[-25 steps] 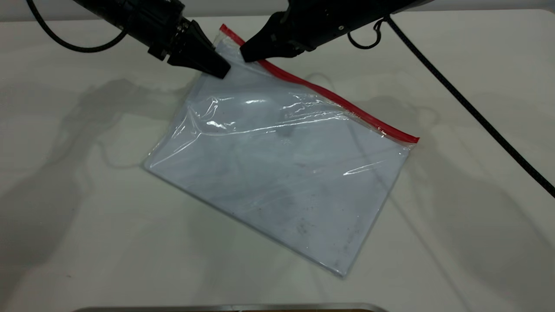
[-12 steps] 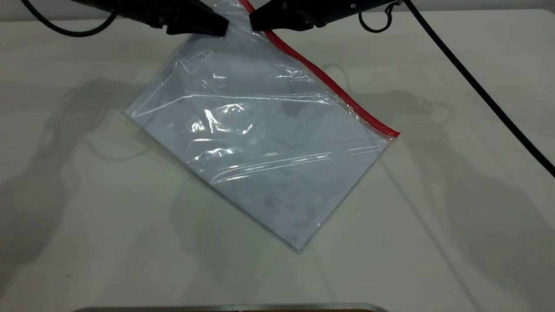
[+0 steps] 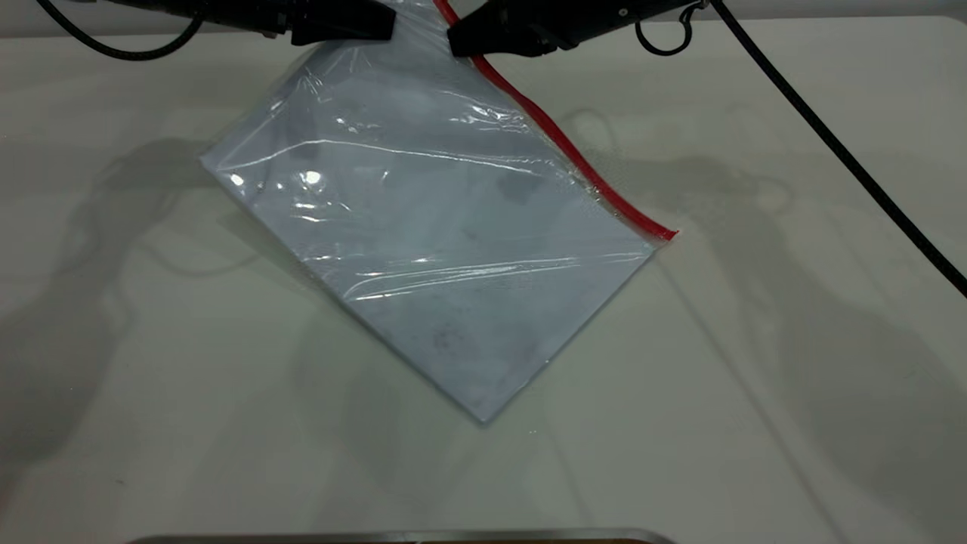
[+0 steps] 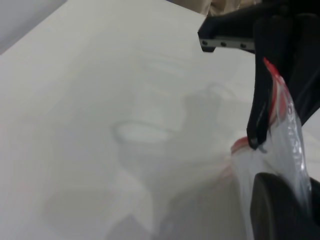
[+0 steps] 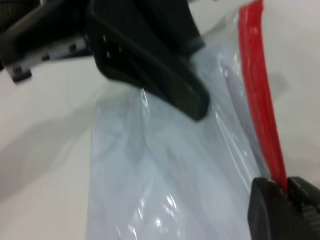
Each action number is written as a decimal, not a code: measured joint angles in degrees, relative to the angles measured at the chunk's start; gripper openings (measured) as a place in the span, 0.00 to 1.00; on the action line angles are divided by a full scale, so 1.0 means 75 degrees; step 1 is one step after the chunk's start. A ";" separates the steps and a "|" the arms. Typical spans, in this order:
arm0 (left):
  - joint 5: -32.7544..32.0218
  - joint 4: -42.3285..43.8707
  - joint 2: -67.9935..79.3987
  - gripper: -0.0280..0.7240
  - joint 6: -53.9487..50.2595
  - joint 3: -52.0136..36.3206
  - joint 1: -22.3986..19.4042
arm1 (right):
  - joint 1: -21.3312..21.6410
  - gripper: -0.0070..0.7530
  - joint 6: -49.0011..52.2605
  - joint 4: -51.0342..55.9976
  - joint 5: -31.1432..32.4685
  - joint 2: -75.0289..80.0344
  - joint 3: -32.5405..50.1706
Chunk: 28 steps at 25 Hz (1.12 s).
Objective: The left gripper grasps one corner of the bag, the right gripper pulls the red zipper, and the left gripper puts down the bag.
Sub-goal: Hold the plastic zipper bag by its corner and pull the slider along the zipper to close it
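Observation:
The bag, a clear bluish-white pouch, hangs tilted from its top corner, and its low corner rests on the table. The red zipper runs down its right edge. My left gripper is shut on the bag's top corner. My right gripper is just to its right, shut on the zipper strip near the top. In the right wrist view, my right gripper pinches the red zipper, with the left gripper's fingers beyond. In the left wrist view, the plastic passes over my own finger.
The right arm's black cable crosses the table at the right. A metal edge lies along the near side. Arm shadows fall on the tabletop left and right.
Both grippers have risen toward the far edge with the bag. The bag's upper part has lifted higher, and its low corner has slid left and farther back.

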<state>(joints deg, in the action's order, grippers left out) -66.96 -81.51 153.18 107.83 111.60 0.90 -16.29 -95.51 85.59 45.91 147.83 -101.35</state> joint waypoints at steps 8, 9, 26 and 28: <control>-0.0008 -0.0299 0.0005 0.11 0.0023 -0.0059 -0.0077 | 0.0083 0.05 0.1004 -0.1933 -0.0154 -0.0007 -0.0037; -0.0008 -0.0400 0.0005 0.11 0.0029 -0.0059 -0.0117 | 0.0130 0.05 0.1144 -0.2256 -0.0165 0.0001 -0.0027; 0.0047 -0.0985 0.0005 0.11 0.0211 -0.0022 -0.0332 | 0.0597 0.06 0.2641 -0.5374 0.0755 0.0149 0.0075; 0.0047 -0.0985 -0.0002 0.11 0.0211 -0.0022 -0.0332 | 0.0597 0.06 0.2657 -0.5498 0.0896 0.0149 0.0075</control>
<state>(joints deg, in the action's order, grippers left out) -66.61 -88.89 153.17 109.41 111.43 -1.59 -11.81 -75.58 44.36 52.63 148.94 -100.78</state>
